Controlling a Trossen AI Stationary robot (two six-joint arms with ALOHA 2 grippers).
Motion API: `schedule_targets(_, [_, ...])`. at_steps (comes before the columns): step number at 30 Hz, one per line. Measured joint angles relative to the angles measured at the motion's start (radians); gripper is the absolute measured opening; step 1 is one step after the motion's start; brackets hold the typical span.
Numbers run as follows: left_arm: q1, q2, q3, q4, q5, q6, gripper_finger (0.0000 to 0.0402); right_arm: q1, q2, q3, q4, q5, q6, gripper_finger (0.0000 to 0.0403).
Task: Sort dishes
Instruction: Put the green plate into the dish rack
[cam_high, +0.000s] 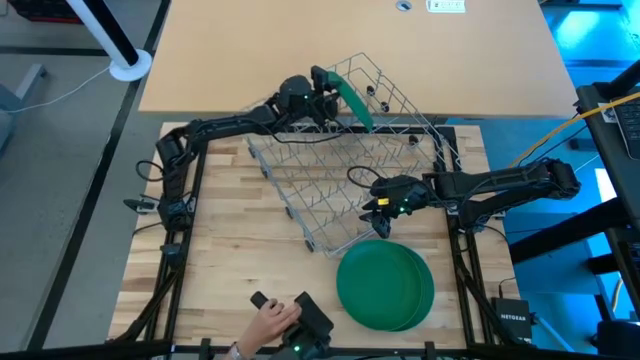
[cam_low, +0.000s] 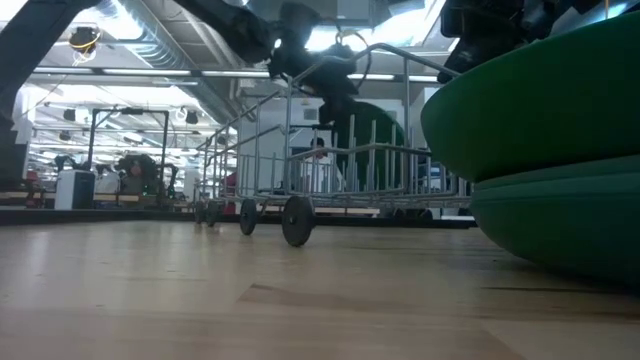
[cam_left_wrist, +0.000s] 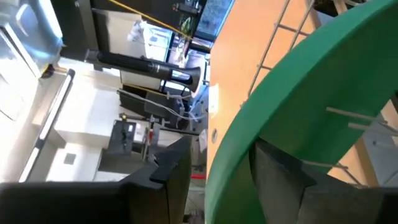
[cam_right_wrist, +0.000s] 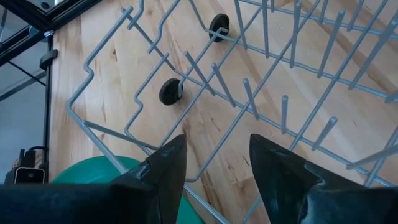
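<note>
A silver wire dish rack (cam_high: 350, 170) stands on small wheels in the middle of the table. My left gripper (cam_high: 325, 98) is part open around a dark-green plate (cam_high: 352, 100), which stands on edge over the rack's far part; it also shows in the low view (cam_low: 378, 128). Two more green plates (cam_high: 385, 285) lie stacked flat on the table, near the rack's near right corner. My right gripper (cam_high: 375, 207) hangs open and empty over the rack's near right part (cam_right_wrist: 216, 146), touching nothing. My left gripper has the plate's rim (cam_left_wrist: 230, 149) between its two fingers, one finger (cam_left_wrist: 165, 180) on either side of it, but does not pinch it. The plate stands on edge, tilted, its lower part down among the rack's tines; whether it rests there I cannot tell.
A person's hand (cam_high: 270, 320) holds a black device at the table's near edge, left of the stacked plates. The rack's upright tines (cam_right_wrist: 286, 106) stand right below my right gripper. Bare wood shows left of the rack (cam_high: 230, 230).
</note>
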Motion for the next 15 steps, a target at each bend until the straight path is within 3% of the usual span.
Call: schedule_targets(15, [-0.047, -0.156, 0.000, -0.409, -0.113, -0.221, 0.0150, 0.000, -0.001, 0.000, -0.018, -0.038, -0.010, 0.0179])
